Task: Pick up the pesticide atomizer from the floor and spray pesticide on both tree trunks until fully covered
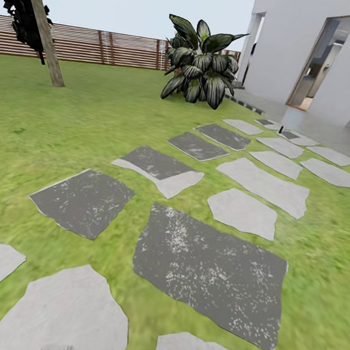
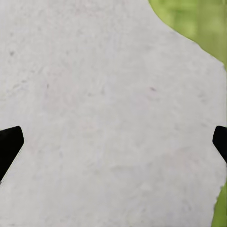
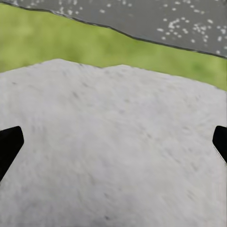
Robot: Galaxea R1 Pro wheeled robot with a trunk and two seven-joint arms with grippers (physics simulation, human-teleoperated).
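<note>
tree trunk (image 1: 43, 25) crown cut off | atomizer (image 1: 281, 129) tiny, indistinct

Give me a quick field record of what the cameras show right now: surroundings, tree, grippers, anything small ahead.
ground: green lawn with grey paving stones
tree: leaning trunk far left, by the slat fence
plant: broad-leaf bush near the white house
small object: dark upright item on far paving, too small to identify
left gripper: open, empty, over pale stone
right gripper: open, empty, over pale stone
</note>
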